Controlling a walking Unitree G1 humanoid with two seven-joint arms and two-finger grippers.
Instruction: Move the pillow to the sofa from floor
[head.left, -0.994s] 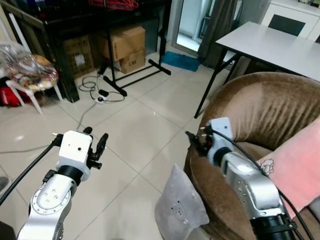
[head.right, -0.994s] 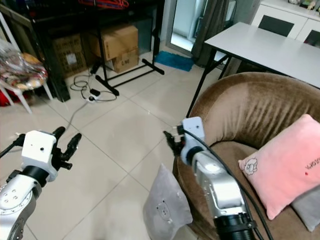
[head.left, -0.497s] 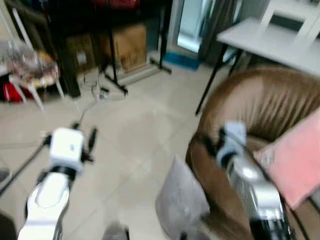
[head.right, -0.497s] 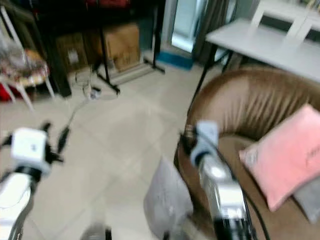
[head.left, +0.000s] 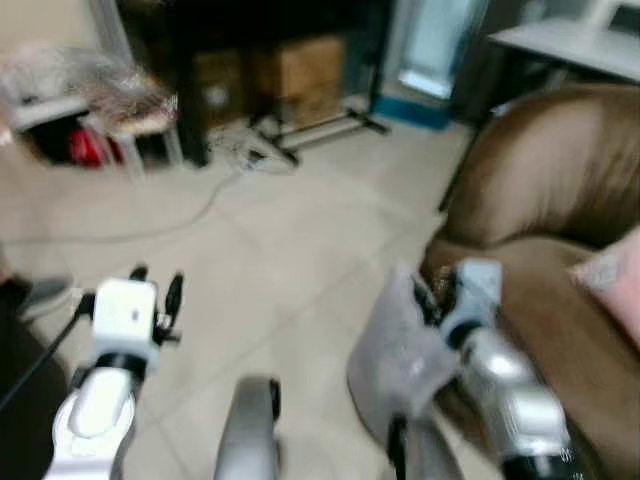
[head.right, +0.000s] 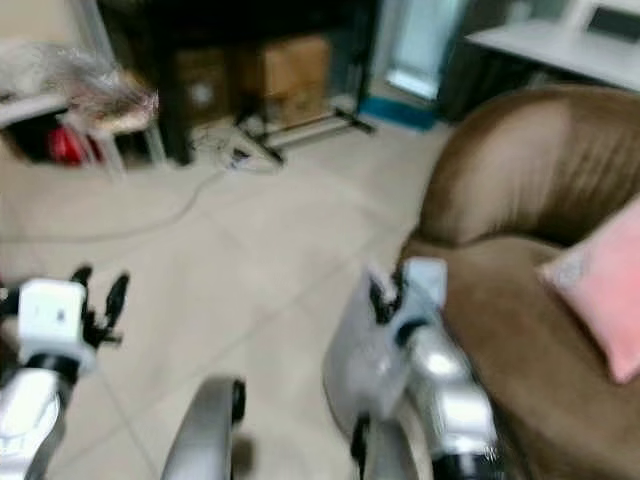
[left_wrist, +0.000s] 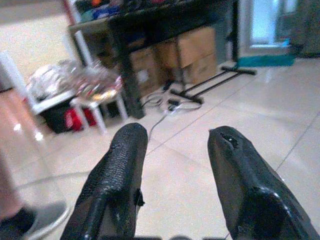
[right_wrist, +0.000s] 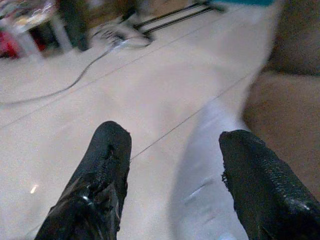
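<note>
My view has swung left; grey pillow (head.left: 395, 355) on floor beside sofa (head.left: 540, 200), right gripper (right_wrist: 175, 175) spread wide, empty

Your two head views look forward and down from the robot's head, both blurred. They share the same scene: tiled floor (head.left: 300, 240), brown sofa (head.right: 520, 190) on the right, boxes (head.left: 300, 75) at the back.

Left wrist view looks along the left gripper (left_wrist: 177, 150) low over the floor, facing the boxes (left_wrist: 200, 47) under the dark shelf (left_wrist: 150, 20) well ahead of its fingertips. You get that shelf in the head views too.

Right wrist view looks along the right gripper (right_wrist: 175, 165), close up on the grey pillow (right_wrist: 205, 185) seen between its open fingers, sofa (right_wrist: 295, 95) right beside it. Head views show that same pillow (head.left: 395, 350).
</note>
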